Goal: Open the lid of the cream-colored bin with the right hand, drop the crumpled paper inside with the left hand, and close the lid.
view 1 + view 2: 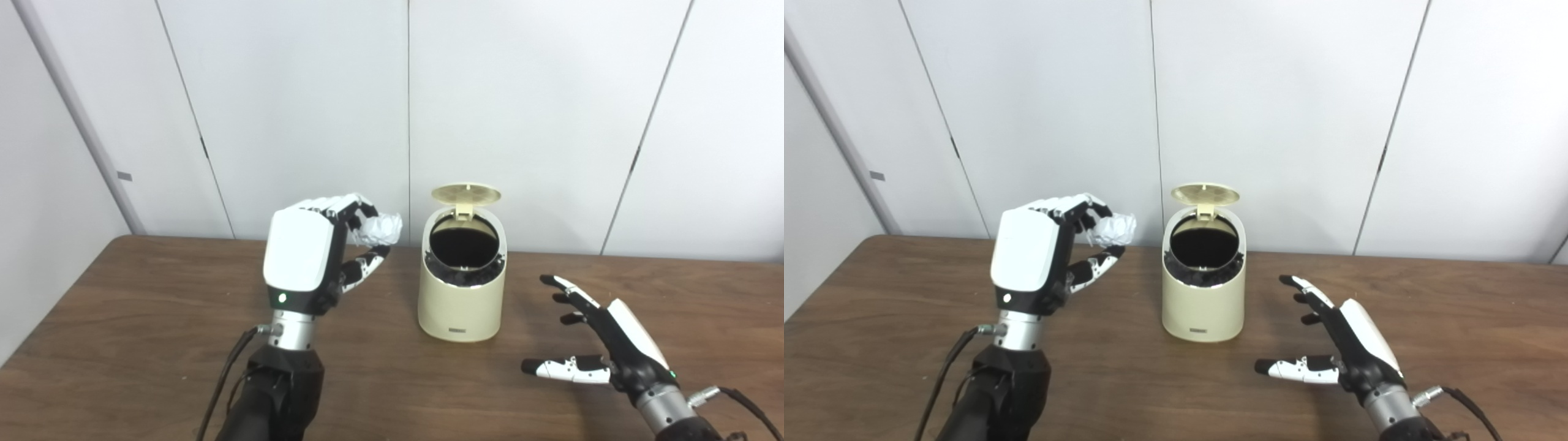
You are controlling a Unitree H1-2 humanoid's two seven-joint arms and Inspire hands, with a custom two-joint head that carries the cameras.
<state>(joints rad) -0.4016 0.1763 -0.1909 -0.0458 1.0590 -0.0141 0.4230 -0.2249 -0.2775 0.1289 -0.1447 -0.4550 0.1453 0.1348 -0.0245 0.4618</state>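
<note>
Left hand: my left hand (306, 257) was raised off the bench (153, 318), fingers pinched round the crumpled paper (381, 228), which sat at my fingertips on the side towards the bin.
Paper risk: I judged the hold light, a fingertip pinch only; a jolt on the way across could have let the ball slip and land on the bench short of the opening.
Bin: the cream-colored bin (462, 300) stood just beyond my left fingertips, to their right, and between my two hands, touching neither.
Lid: the lid (466, 195) stood up at the back, mouth dark and clear.
Lid risk: nothing held the lid; I thought it might drop shut if the body was knocked, or my knuckles might catch the rim and tip or shove the bin.
Right hand: my right hand (603, 340) hovered low to the bin's right, fingers spread, holding nothing.
Right risk: resting close, it could have nudged the bin if it drifted inward.
</note>
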